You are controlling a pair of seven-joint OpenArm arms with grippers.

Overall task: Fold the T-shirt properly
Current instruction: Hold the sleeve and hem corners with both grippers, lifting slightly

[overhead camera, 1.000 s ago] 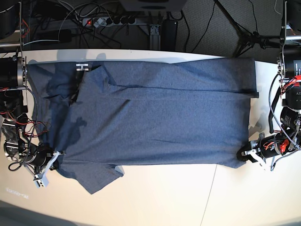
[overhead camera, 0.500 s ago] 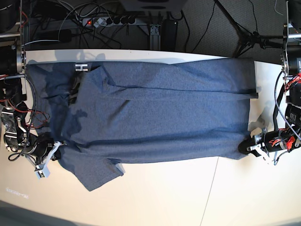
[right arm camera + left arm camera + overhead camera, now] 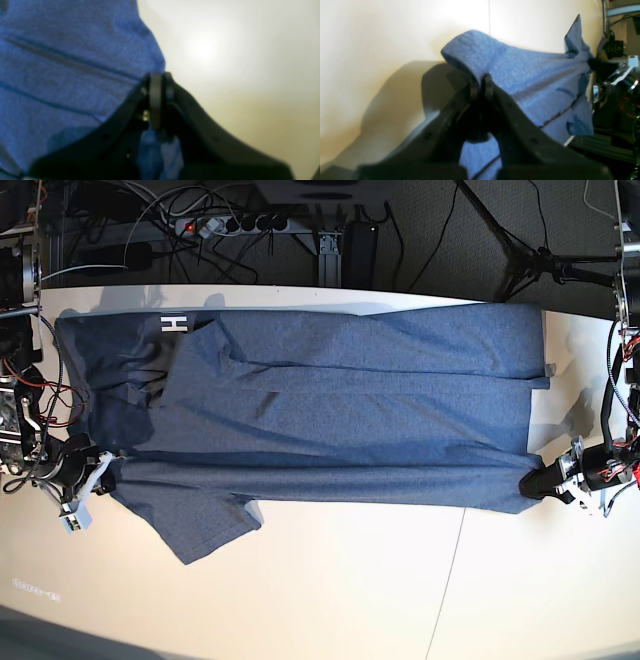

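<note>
T-shirt [image 3: 340, 415] lies spread lengthwise across the white table [image 3: 400, 590], blue-grey, collar end toward the base view's left, hem toward its right; a scrap of white lettering [image 3: 174, 324] peeks out at the far edge near the collar, so the print looks to be mostly tucked under. Far long side is already folded in, seam line running along the body. Right gripper [image 3: 88, 488] sits at the shoulder end on the near edge, jaws clamped on the fabric; its wrist view is blurry but shows the fingertips together with blue cloth [image 3: 75, 75] pinched between them. Left gripper [image 3: 553, 481] is at the hem corner on the same near edge, also closed on the shirt; its wrist view shows the hem [image 3: 480, 52] draped over the closed tips and the cloth pulled taut toward the other arm. Both grips are on the same long edge at opposite ends, likely to keep that edge straight and tensioned while it is carried over toward the middle for the second lengthwise fold. Near sleeve [image 3: 205, 530] hangs flat on the table below the held edge, loose. Fold looks roughly half done.
</note>
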